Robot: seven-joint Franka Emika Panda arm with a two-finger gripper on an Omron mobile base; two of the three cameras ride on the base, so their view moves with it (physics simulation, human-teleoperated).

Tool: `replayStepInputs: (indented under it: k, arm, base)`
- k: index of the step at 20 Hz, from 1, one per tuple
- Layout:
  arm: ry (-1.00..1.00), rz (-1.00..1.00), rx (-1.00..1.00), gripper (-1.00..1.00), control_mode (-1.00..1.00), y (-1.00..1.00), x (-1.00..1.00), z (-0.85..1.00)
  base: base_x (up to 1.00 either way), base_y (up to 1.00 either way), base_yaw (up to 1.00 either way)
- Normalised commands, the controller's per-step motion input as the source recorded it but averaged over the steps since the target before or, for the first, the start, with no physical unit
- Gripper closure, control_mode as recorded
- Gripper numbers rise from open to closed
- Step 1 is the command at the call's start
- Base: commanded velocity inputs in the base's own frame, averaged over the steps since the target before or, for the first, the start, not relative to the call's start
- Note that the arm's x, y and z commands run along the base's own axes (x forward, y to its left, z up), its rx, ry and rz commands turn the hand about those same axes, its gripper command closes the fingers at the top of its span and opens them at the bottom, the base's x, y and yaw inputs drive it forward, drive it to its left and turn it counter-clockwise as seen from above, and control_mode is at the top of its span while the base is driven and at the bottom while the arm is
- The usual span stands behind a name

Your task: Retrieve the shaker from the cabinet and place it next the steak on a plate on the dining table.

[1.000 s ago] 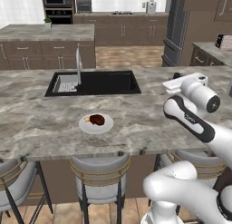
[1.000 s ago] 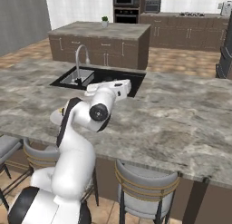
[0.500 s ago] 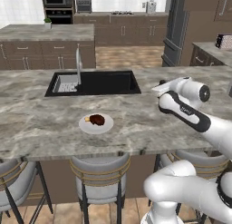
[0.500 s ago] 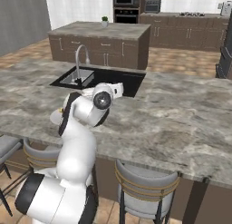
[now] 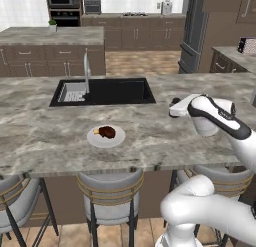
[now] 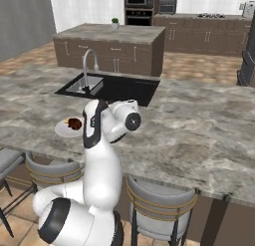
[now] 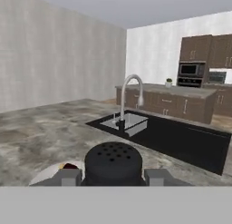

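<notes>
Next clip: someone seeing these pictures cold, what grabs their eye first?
The black shaker fills the bottom of the hand view, clamped in the end effector with its perforated top facing the camera. On the dining table, the white plate with the steak sits in front of the black sink, left of the white arm in the left base view.

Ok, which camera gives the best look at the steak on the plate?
The left base view: the steak lies in plain sight on the white plate, seen from above. The right base view shows it smaller, beside the arm. In the hand view just a dark red sliver peeks out beside the shaker.
</notes>
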Motion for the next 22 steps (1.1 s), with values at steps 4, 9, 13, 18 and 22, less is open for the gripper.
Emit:
replayStepInputs:
  k: [4, 9, 13, 18, 22]
  arm:
    - [0.02, 0.19, 0.13, 1.0, -1.0, 0.25, 0.02, -0.22]
    - [0.08, 0.09, 0.02, 1.0, -1.0, 0.48, 0.03, -0.04]
    - [0.04, 0.03, 0.0, 1.0, -1.0, 0.47, 0.04, -0.11]
    - [0.0, 0.0, 0.0, 1.0, -1.0, 0.36, 0.01, -0.14]
    - [0.0, 0.0, 0.0, 1.0, -1.0, 0.31, 0.0, -0.19]
  base:
    - [0.0, 0.0, 0.0]
    - [0.0, 0.0, 0.0]
    - [0.0, 0.0, 0.0]
    - [0.0, 0.0, 0.0]
    - [0.0, 0.0, 0.0]
